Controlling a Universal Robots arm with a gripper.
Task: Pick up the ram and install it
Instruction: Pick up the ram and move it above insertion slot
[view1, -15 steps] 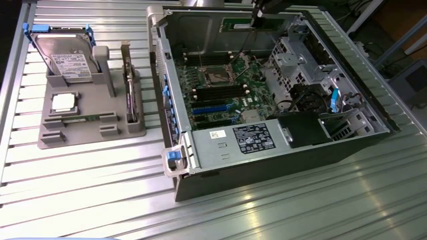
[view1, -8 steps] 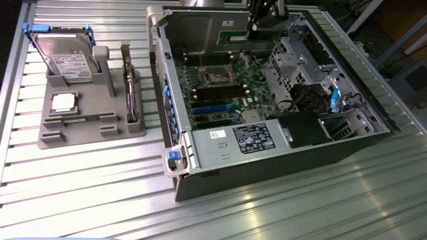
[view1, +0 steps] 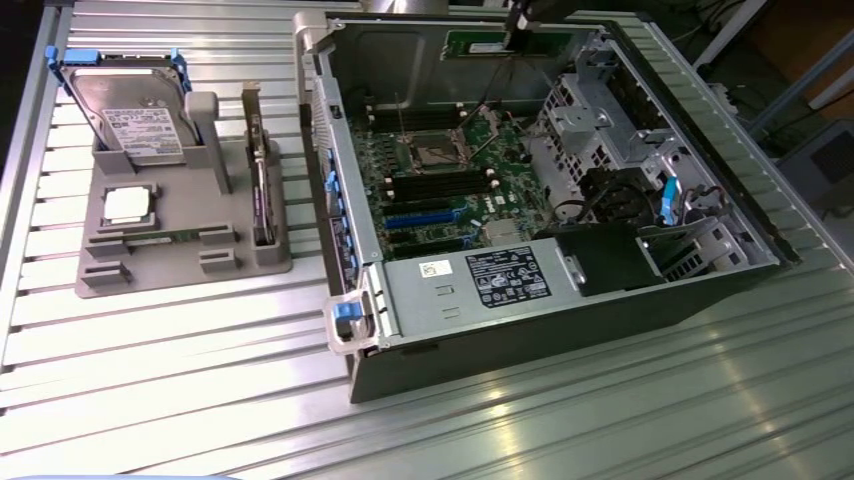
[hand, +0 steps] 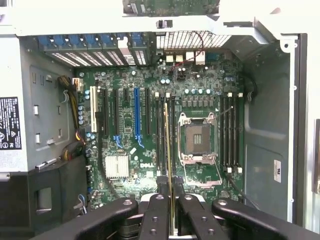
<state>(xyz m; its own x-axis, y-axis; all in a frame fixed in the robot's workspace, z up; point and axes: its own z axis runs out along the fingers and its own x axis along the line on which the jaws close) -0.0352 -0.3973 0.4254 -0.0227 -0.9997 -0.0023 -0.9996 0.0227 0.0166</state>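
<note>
Open computer case on its side on slatted table, green motherboard exposed. Gripper closed tight on the ram: long, narrow green stick, seen edge-on from the wrist as thin yellowish strip. Pinched between both fingers, jutting beyond fingertips, hanging above black memory slots beside processor socket, high over case's far end in the exterior view.

Bright overhead glare on the ribbed metal table, dimmer light inside the computer case.

Free room over mobo for end effector w/ ram; PSU, drive cage, case walls round the edges.
</note>
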